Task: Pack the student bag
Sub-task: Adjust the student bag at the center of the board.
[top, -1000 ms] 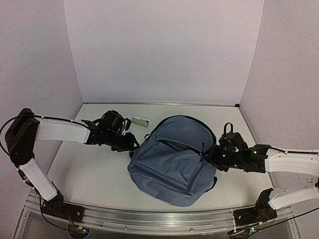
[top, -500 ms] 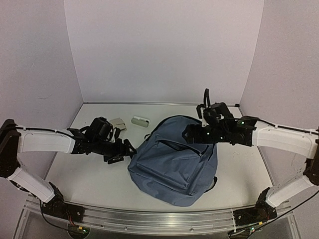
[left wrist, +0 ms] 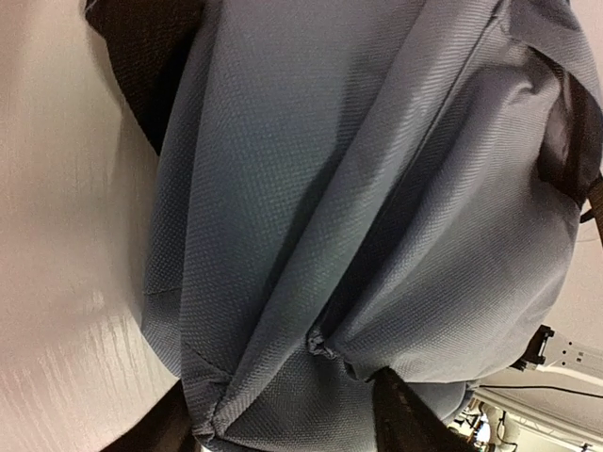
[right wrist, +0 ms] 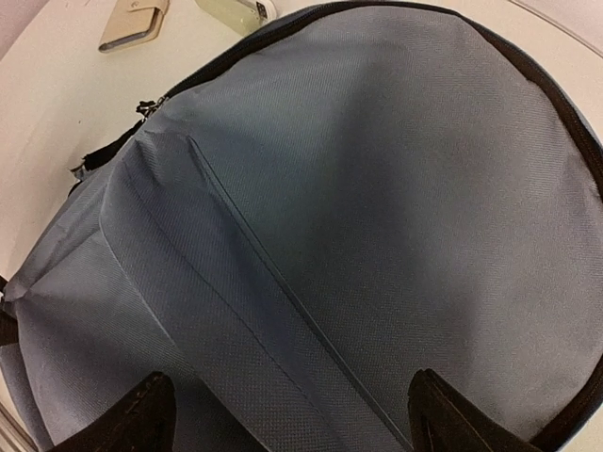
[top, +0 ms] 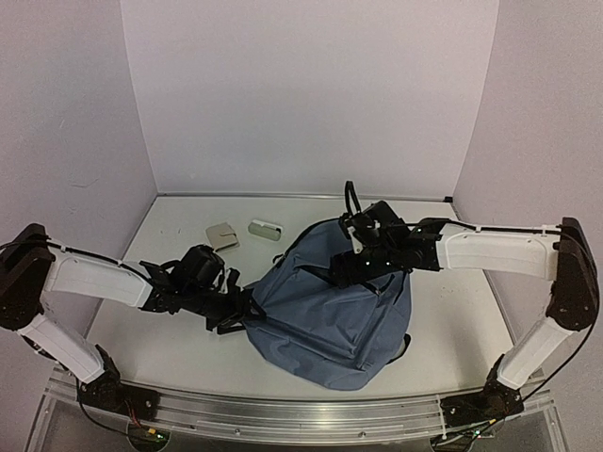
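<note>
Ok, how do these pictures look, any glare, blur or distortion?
Top external: soft, even light, no glare, the student bag sharp. Left wrist: glare streaks on the table, fabric weave crisp. Right wrist: wide-angle bulge, darker shading across the bag's middle, both fingers dark and soft.

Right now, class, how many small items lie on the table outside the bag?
2. A tan case lies behind the bag's left side; a pale oblong case sits just right of it. The bag may hide others.
</note>
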Available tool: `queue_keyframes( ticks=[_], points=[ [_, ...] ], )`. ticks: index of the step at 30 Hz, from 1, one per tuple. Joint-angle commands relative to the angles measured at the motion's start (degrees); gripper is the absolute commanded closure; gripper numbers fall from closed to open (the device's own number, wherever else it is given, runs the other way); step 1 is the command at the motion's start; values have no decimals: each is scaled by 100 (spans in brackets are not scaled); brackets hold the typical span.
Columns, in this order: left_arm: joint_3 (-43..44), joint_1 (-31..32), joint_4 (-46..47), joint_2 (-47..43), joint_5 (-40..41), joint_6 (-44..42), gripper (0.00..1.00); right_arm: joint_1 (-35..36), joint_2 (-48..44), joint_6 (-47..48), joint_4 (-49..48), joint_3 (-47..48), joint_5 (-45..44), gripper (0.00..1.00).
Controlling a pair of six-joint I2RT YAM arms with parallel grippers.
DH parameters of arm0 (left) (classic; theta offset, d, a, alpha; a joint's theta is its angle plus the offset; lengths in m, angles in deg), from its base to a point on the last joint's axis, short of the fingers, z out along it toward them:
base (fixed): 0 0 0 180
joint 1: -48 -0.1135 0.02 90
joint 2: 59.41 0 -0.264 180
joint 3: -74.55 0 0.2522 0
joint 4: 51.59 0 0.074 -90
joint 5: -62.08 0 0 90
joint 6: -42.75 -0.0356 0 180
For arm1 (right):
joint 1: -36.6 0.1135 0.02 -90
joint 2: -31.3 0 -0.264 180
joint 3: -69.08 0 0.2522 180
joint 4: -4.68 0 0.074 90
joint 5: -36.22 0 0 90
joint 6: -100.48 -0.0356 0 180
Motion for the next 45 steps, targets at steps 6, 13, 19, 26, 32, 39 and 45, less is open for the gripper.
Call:
queue_keyframes(
  ticks=[6,13,19,26,32,39,45],
  points=[
    [301,200,343,579,215,44,83,38,334,-54,2,221,-619,47],
    [607,93,161,657,796,-300,100,37,-28,-675,1,12,-441,95],
    [1075,-511,191,972,646,-841,100,200,-362,-1464,10,-462,226,100],
    [2080,-1138,-270,1559,587,-1614,100,532,-737,-2450,10,-800,203,99],
    [2606,-1238,-610,1741,308,-1827,72,536,-1207,-2963,52,-747,-123,62],
    [2043,-1228,-785,760,615,-1655,39,598,-1637,-2837,115,-421,530,56],
    [1583,-1135,-698,62,453,-1357,34,659,-1315,-2825,64,-377,1360,55]
  ],
)
